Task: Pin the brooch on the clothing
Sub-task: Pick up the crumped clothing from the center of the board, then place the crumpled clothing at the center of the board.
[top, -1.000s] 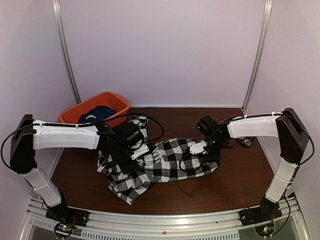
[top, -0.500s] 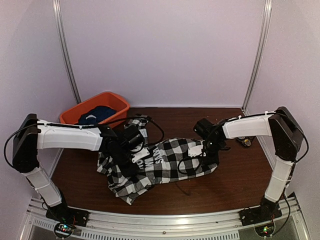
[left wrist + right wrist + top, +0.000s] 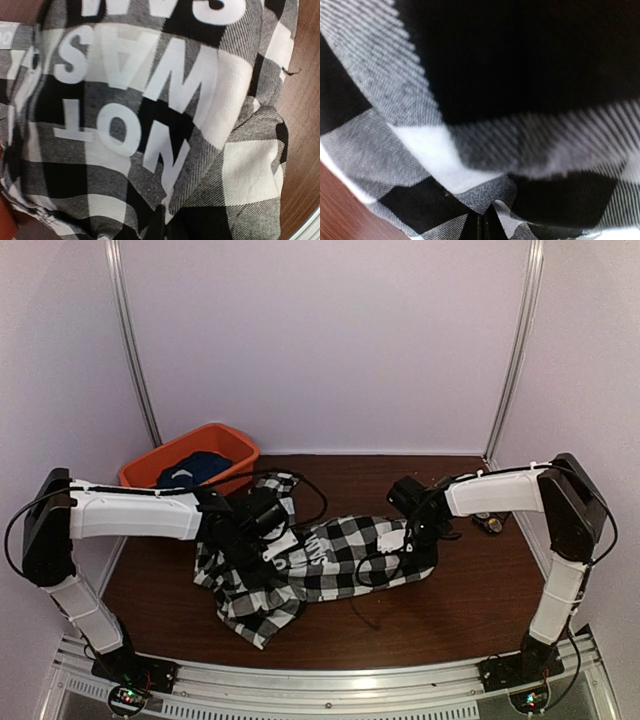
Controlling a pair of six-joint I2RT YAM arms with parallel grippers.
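- The clothing [image 3: 340,560]: checked shirt, crumpled at the middle of the counter [image 3: 480,590]. Its long axis runs roughly 8 o'clock to 2 o'clock in my overhead view.
- Lettered panel [image 3: 130,100]: checked with white block letters, at the shirt's 9 o'clock half. It fills my left wrist view.
- Left fingers [image 3: 252,556]: buried in cloth by the panel. The fabric gathers to a bunch at the wrist view's 6 o'clock edge, so I judge them pinching the shirt.
- Right fingers [image 3: 425,544]: at the shirt's 3 o'clock end. A fold converges into them at 6 o'clock in that wrist view, so I judge them pinching too.
- Brooch: not identified. A small glinting item [image 3: 490,524] lies on bare wood at 3 o'clock of the right fingers, too small to name. If it is the brooch, the right arm is nearer.
- Orange tub [image 3: 235,443]: at the counter's 10 o'clock corner, holding a navy garment [image 3: 195,468].
- Surface and room: dark wood counter, pale walls.
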